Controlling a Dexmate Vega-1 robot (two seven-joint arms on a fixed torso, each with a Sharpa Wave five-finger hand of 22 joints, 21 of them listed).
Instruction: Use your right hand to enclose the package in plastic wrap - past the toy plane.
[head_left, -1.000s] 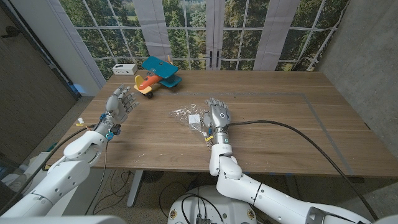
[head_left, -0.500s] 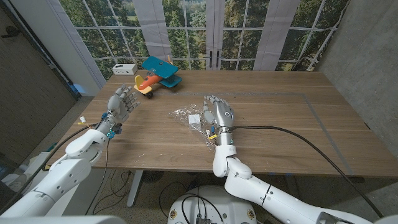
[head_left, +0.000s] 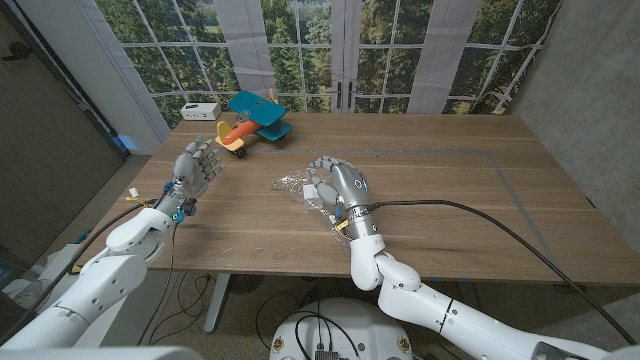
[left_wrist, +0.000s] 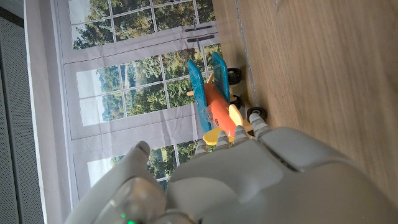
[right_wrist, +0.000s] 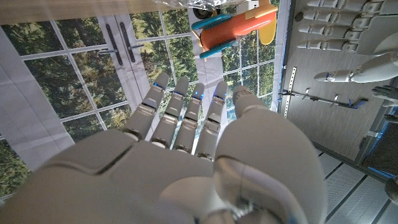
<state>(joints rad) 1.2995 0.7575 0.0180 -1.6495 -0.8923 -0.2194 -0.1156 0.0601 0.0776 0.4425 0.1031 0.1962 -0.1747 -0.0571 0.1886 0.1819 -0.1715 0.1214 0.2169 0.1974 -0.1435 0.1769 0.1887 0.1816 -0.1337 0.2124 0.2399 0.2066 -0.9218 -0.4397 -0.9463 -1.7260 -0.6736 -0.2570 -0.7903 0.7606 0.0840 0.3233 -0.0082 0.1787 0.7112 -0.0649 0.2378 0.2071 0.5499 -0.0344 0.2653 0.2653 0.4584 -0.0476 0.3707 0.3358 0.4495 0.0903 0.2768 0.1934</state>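
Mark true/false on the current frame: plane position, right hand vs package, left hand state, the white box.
1. The blue-winged orange toy plane stands at the table's far left. True.
2. The right hand is over the clear plastic-wrapped package. True.
3. The left hand grips the plane. False: it is held up, holding nothing, short of the plane.
4. The small white box sits at the wooden table's right edge. False: it is at the far left corner, beside the plane.
5. The package lies beyond the plane. False: it lies nearer the robot.
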